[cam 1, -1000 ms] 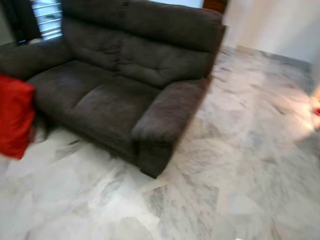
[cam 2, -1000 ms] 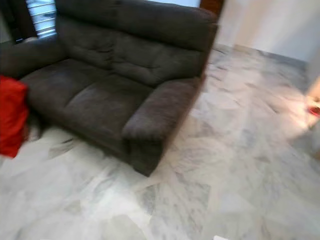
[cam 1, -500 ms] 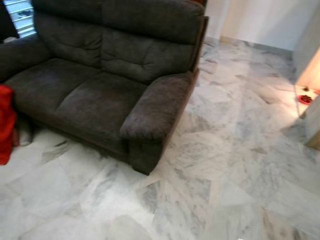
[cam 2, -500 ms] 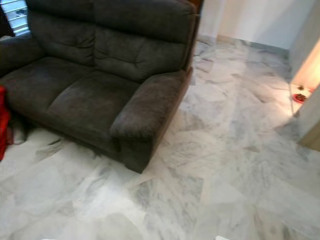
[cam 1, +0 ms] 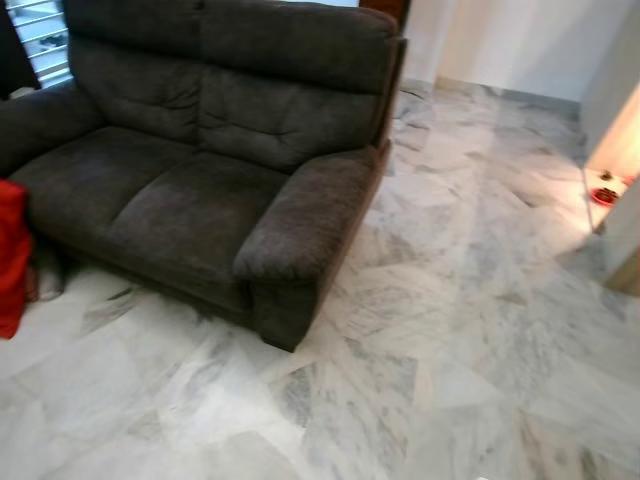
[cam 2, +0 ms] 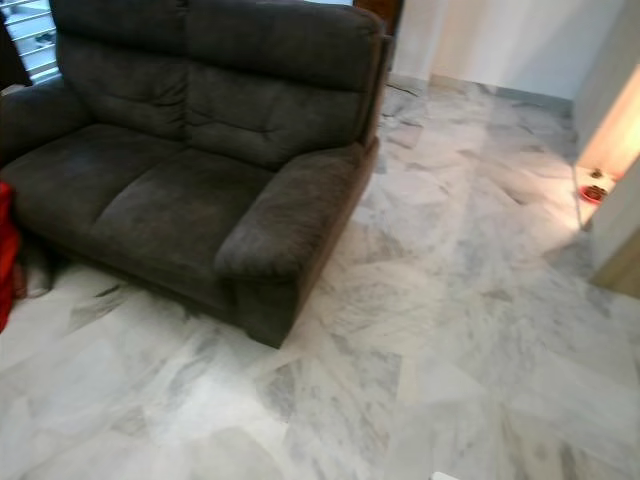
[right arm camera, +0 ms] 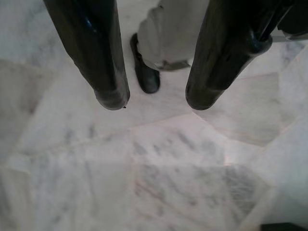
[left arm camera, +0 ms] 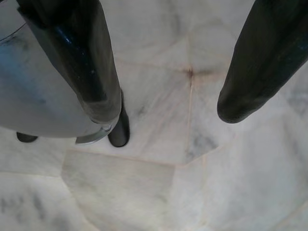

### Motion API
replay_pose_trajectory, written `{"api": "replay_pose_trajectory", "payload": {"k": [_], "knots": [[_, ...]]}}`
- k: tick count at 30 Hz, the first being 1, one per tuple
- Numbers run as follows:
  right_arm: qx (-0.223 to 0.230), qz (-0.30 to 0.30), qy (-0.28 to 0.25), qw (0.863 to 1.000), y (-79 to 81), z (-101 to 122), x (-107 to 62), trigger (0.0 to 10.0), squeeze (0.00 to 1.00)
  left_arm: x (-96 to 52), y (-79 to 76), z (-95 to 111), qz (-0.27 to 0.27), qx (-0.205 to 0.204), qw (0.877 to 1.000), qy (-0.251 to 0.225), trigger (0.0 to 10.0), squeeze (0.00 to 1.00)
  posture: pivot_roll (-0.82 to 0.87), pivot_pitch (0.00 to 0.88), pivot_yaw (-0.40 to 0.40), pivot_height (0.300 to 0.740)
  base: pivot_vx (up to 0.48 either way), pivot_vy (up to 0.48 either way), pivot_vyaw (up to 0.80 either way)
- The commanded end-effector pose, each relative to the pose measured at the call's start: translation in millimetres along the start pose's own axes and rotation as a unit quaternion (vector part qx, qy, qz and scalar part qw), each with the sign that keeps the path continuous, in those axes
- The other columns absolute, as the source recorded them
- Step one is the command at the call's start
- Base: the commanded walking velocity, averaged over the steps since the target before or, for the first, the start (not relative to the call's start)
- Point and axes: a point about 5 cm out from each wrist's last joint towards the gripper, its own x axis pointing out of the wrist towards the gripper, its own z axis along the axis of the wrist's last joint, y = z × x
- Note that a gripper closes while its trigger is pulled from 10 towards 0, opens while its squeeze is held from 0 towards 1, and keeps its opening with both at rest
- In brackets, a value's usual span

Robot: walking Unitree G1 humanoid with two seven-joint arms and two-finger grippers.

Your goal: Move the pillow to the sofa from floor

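Note:
A red pillow [cam 1: 12,255] stands on the marble floor at the far left edge of the eye views, cut off by the frame, against the front of the sofa. The dark grey two-seat sofa [cam 1: 200,190] takes up the upper left, seat bare. My left gripper [left arm camera: 168,110] hangs open above the floor tiles with nothing between its fingers. My right gripper [right arm camera: 154,101] is likewise open and empty, pointing down at the floor.
Pale marble floor [cam 1: 450,330] spreads to the right of the sofa. A lit opening with a small red object [cam 1: 604,196] lies at the far right, beside a white wall [cam 1: 520,45]. A louvred window [cam 1: 38,30] sits behind the sofa's left arm. My own foot [right arm camera: 147,77] shows below the right gripper.
The camera has swung to the right: the sofa and pillow slid left in the picture, leaving less of the pillow in frame. The view is sharper now. Nothing itself has moved.

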Motion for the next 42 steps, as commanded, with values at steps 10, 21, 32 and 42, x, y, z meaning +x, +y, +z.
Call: {"api": "replay_pose_trajectory", "payload": {"k": [10, 21, 32, 42], "knots": [[0.002, -0.006, 0.006, 1.0, -1.7, -4.8, -1.0, 10.0, 0.0, -0.7, -1.2, -5.4, -0.003, 0.004, 1.0, 0.011, 10.0, 0.0, 0.06, 0.09, -0.006, 0.74, 0.0, 0.0, -0.48], [0.009, -0.008, 0.006, 1.0, -2.0, -4.5, -0.9, 10.0, 0.0, -0.7, -1.6, -6.1, -0.003, -0.001, 1.0, 0.012, 10.0, 0.0, 0.06, 0.092, -0.006, 0.74, 0.0, 0.0, -0.18], [-0.001, -0.005, 0.012, 1.0, -1.3, -5.8, -0.9, 10.0, 0.0, -0.6, -1.6, -4.6, -0.003, -0.001, 1.0, 0.007, 10.0, 0.0, 0.06, 0.093, -0.006, 0.74, 0.0, 0.0, -0.8], [-0.001, -0.007, 0.012, 1.0, -1.6, -5.7, -1.0, 10.0, 0.0, -0.4, -1.4, -3.6, -0.004, 0.0, 1.0, 0.007, 10.0, 0.0, 0.06, 0.092, -0.006, 0.74, 0.0, 0.0, -0.8]]}}
